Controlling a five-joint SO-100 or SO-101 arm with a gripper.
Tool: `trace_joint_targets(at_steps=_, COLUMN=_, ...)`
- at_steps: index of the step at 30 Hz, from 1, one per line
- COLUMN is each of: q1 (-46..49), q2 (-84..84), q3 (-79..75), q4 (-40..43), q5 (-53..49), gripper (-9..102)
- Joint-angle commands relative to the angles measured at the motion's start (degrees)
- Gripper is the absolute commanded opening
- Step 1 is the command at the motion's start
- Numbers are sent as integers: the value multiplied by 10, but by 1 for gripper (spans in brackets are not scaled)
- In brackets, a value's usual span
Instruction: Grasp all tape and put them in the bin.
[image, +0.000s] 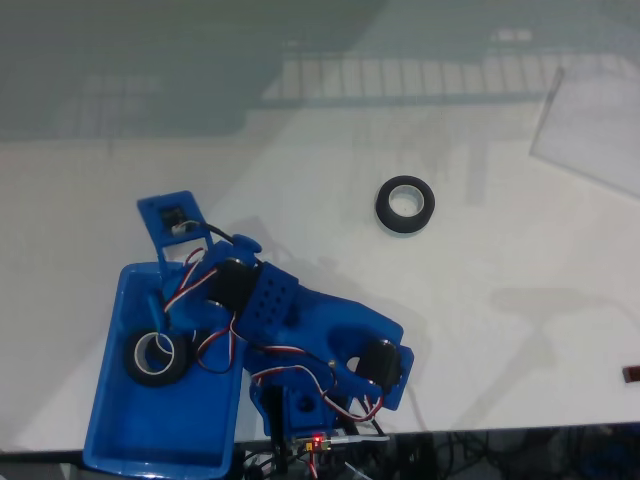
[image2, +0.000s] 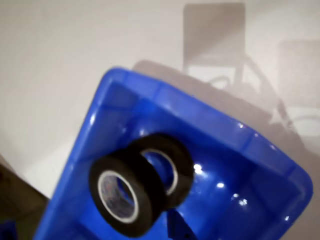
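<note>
Blue plastic sits at the far left of my fixed view: the bin (image: 105, 400), a shallow glossy tray, lies at the near left corner of the white desk (image: 500, 330), its long side running toward the near edge. Inside it I see two tape rolls (image: 157, 357), black with whitish cores, lying together. Just right of them, my blue arm (image: 300, 330) folds over the bin's right rim, its red, white and black wires looping across the joints. I can make out a little of the pincer over the bin, but I cannot tell whether it is apart or together.

Further right, well apart from the bin and arm, another tape roll (image: 405, 206) lies flat on bare desk around the middle of the surface. A pale translucent sheet (image: 590, 130) lies at the far right corner.

My wrist view looks down into the bin (image2: 235, 135). Two tape rolls lie together there: the nearer tape roll (image2: 125, 192) to the left overlaps the farther tape roll (image2: 172, 162) to the right, and the two touch.
</note>
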Motion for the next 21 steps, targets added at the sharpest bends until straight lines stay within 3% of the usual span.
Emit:
trace_joint_targets(at_steps=1, q1=43, q2=-13, q3=-7, q4=-47, q5=47, gripper=40)
trace_joint_targets(at_steps=11, q1=349, q2=-97, q3=-12, q4=-297, q5=317, gripper=46)
trace_joint_targets(at_steps=17, q1=503, q2=-136, q3=-11, q4=-361, q5=452, gripper=47)
trace_joint_targets(at_steps=21, q1=580, q2=-156, q3=-10, q4=-359, q5=529, gripper=47)
